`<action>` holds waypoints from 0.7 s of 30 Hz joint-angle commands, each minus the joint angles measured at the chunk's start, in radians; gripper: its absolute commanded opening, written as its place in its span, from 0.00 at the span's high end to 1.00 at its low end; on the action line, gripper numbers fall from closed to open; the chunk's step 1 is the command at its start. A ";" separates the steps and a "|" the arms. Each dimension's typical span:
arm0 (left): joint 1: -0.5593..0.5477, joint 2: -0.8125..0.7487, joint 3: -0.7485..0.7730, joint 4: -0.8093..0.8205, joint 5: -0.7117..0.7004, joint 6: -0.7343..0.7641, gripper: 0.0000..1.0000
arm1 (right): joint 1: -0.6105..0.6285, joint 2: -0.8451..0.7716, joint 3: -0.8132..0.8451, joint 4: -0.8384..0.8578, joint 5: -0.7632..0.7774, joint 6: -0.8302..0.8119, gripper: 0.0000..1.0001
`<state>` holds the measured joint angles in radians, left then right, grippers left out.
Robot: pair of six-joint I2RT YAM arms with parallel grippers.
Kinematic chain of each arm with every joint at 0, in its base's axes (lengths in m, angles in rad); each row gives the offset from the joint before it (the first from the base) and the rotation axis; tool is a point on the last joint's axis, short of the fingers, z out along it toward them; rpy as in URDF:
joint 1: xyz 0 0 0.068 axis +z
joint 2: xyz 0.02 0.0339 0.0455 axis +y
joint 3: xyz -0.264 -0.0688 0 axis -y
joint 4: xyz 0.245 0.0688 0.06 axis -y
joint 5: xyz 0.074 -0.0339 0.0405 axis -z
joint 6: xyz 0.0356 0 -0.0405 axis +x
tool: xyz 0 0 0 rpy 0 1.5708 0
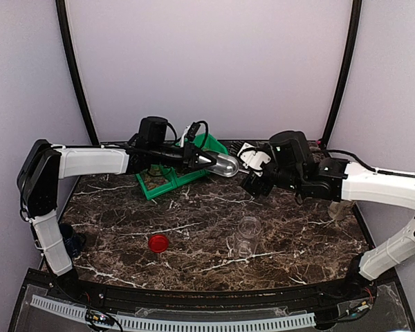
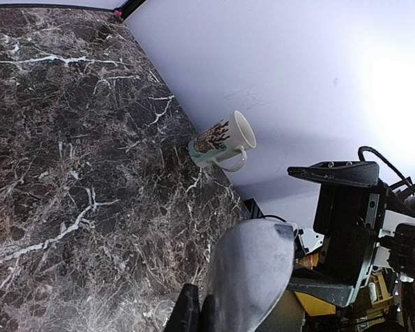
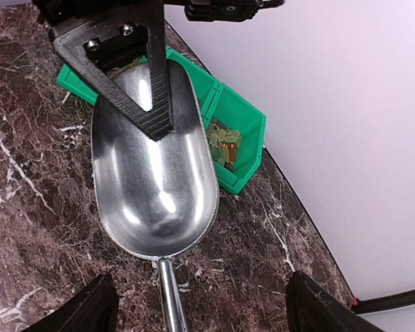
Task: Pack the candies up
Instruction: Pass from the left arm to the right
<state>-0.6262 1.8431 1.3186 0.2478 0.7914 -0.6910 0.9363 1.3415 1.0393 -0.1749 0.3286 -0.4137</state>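
Candies (image 3: 225, 142), probably light, hard and quick to roll, lie in the green bin (image 3: 245, 149), beyond both sets of fingers. They are too small to pinch singly, so I judge 1 scoopful the better way to take them. The metal scoop (image 3: 155, 187), likely rigid and slick, is clenched at its bowl by the left gripper (image 3: 152, 114). Its handle (image 3: 169, 304) points between the 2 fingers (image 3: 90, 308) of the right gripper (image 3: 204, 308), which are spread wide and touch nothing.
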 commanded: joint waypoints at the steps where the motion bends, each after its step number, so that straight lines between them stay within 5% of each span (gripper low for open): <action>1: 0.005 -0.050 -0.014 0.065 0.074 -0.058 1.00 | 0.009 -0.014 -0.025 0.111 0.015 -0.035 0.19; 13: 0.005 -0.038 -0.016 0.076 0.114 -0.068 1.00 | 0.009 -0.011 -0.042 0.126 -0.042 -0.078 0.53; 21: 0.005 -0.027 -0.009 0.076 0.120 -0.077 1.00 | 0.010 -0.046 -0.053 0.126 -0.112 -0.093 0.65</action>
<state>-0.6250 1.8431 1.3155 0.2905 0.8829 -0.7601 0.9367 1.3342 0.9939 -0.0978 0.2726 -0.4957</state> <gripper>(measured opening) 0.083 0.399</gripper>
